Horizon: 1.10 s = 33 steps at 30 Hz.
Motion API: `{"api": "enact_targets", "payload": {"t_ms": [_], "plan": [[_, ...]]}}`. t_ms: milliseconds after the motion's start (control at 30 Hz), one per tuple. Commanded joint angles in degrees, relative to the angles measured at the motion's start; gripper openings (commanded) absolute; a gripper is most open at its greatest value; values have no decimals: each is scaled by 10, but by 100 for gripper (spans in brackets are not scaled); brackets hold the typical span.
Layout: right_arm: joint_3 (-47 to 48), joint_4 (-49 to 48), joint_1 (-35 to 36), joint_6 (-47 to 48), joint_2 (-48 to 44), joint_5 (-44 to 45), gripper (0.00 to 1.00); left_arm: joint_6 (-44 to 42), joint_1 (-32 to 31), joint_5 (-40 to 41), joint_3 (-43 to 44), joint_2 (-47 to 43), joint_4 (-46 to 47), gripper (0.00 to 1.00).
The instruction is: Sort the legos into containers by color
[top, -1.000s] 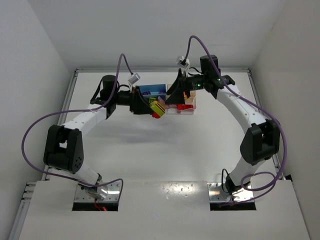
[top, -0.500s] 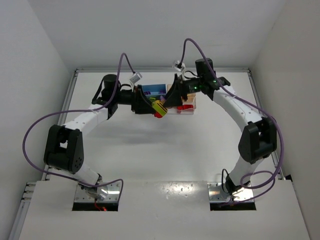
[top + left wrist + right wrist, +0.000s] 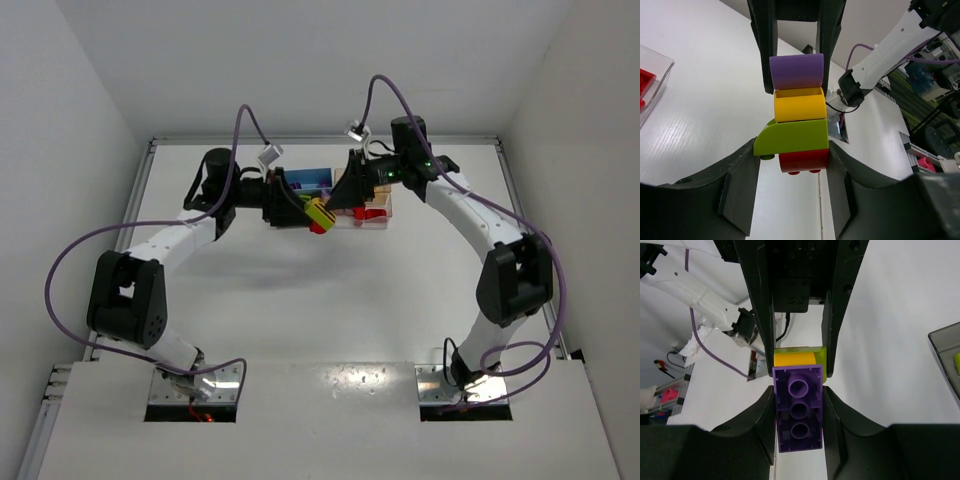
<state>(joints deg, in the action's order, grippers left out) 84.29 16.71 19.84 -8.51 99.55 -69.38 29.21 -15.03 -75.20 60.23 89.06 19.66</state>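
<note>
Containers (image 3: 316,177) on white table (image 3: 320,300), white walls (image 3: 300,60)

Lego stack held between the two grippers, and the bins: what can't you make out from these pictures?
Top view: lego stack too small to count its bricks; the arms cover much of the bins.
Right wrist view: purple brick hides the red brick and nearly all the green brick.
Left wrist view: the picture's left edge cuts off the clear bin, so its contents are mostly unseen.
</note>
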Motion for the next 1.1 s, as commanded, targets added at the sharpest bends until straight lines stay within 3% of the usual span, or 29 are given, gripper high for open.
{"api": "enact_targets", "payload": {"t_ms": [0, 233, 500, 600, 800, 900, 967, 1067], "plan": [[14, -63, -16, -39, 3, -27, 9, -43, -4, 1, -20, -20, 2, 0], [32, -122, -55, -97, 3, -32, 3, -154, -4, 7, -26, -26, -126, 0], [43, -150, -68, -131, 20, -32, 2, -160, 23, 48, -53, -57, -132, 0], [48, -156, -68, -137, 25, -25, 1, -87, 37, 102, -92, -97, -13, 0], [37, -156, -68, -130, 19, -14, 1, -19, 44, 204, -121, -123, 29, 0], [11, -92, -68, -73, -1, -2, 1, -4, 44, 252, -142, -153, 42, 0], [-5, 68, -57, 103, -20, 46, 1, -10, 44, 273, -147, -165, 35, 0], [-75, 190, -30, 268, -57, 93, 1, -16, 44, 287, -147, -171, 22, 0]]}}
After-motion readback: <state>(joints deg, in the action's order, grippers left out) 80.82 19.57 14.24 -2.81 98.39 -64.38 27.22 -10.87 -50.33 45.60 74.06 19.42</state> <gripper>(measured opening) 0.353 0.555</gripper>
